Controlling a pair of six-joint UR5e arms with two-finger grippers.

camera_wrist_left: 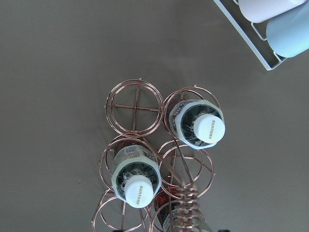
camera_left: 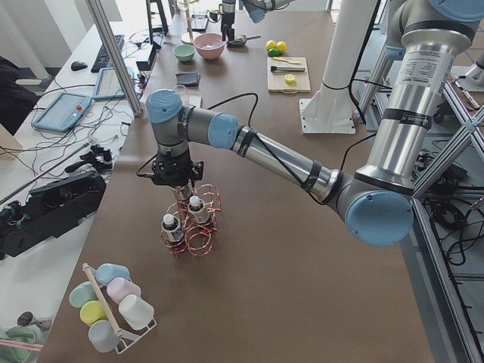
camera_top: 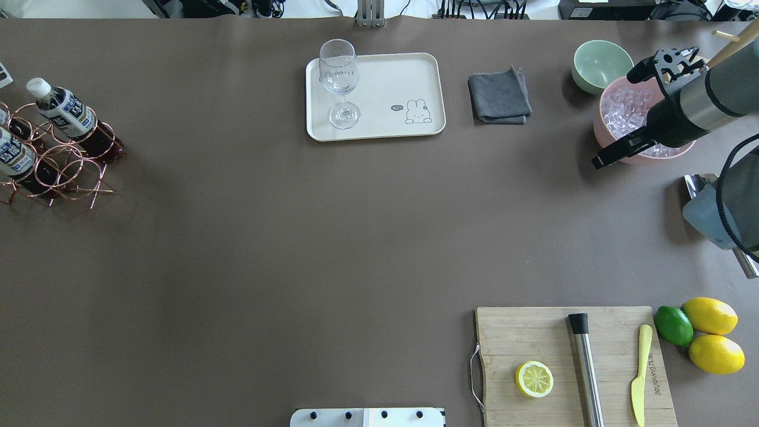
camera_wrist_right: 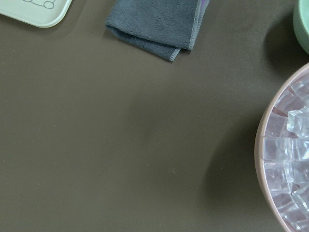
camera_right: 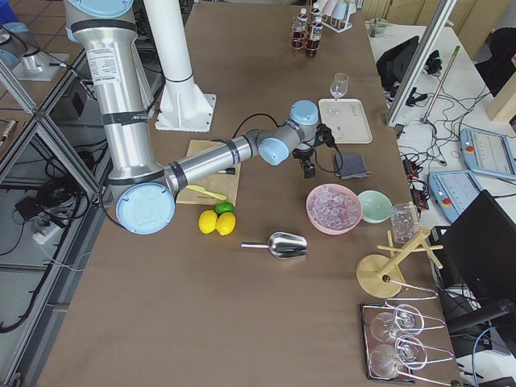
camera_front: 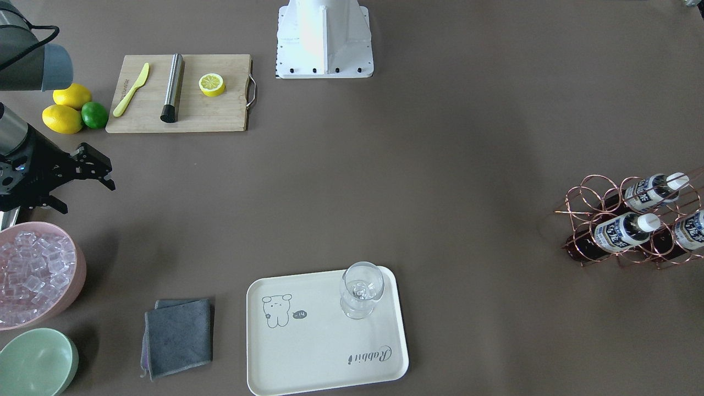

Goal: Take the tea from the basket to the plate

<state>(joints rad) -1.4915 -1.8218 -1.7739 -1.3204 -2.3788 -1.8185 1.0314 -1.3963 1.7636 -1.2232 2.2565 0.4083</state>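
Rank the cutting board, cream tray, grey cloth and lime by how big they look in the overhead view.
1. cutting board: largest, even though the frame edge crops it; it lies nearer the camera, which may flatter it
2. cream tray
3. grey cloth
4. lime: smallest

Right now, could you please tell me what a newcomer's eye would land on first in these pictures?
Most likely the rose-gold wire basket at the table's end on the robot's left, holding three tea bottles, with the left pincer hanging above it. Next, the cream plate on the side far from the robot, carrying a lone glass, and the pink bowl heaped with ice at the opposite end.
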